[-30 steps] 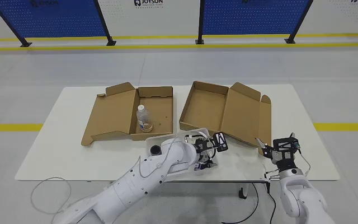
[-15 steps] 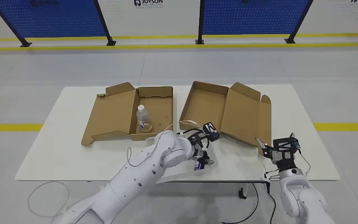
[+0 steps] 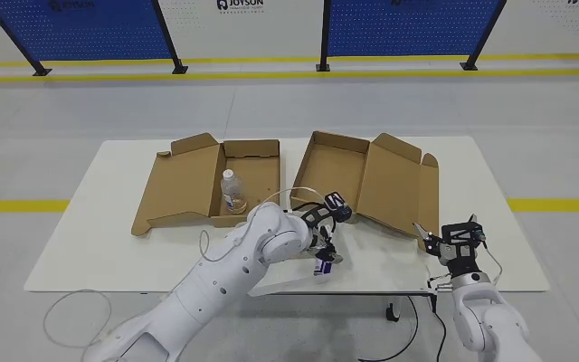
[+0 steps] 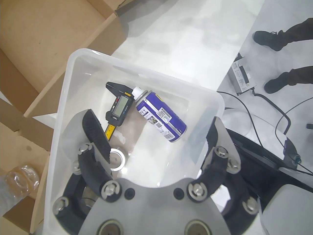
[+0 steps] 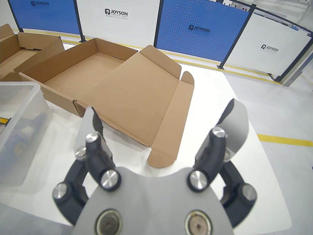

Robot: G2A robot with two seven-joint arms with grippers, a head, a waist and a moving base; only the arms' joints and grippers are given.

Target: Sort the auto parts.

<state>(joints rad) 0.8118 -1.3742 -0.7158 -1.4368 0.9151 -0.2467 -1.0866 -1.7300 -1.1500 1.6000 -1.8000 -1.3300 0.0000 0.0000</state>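
A clear plastic bin (image 4: 146,72) near the table's front edge holds a purple spray can (image 4: 160,118), a black digital caliper (image 4: 119,106) and a small silver metal ring (image 4: 117,158). My left gripper (image 4: 154,133) hangs open above the bin with nothing between its fingers; in the top view the left gripper (image 3: 333,204) sits just in front of the right cardboard box, and the spray can (image 3: 323,264) peeks out below the arm. My right gripper (image 5: 162,118) is open and empty at the table's front right corner (image 3: 450,237), beside the box's flat lid.
Two open cardboard boxes stand at the back of the table. The left box (image 3: 251,181) holds a clear plastic bottle (image 3: 232,191). The right box (image 3: 336,176) has a bare floor, and its lid (image 5: 137,99) lies flat toward the right gripper. Bare white table (image 3: 109,226) lies at the left.
My left gripper has turned and shifted slightly above the bin, still open and empty. The right arm has kept still.
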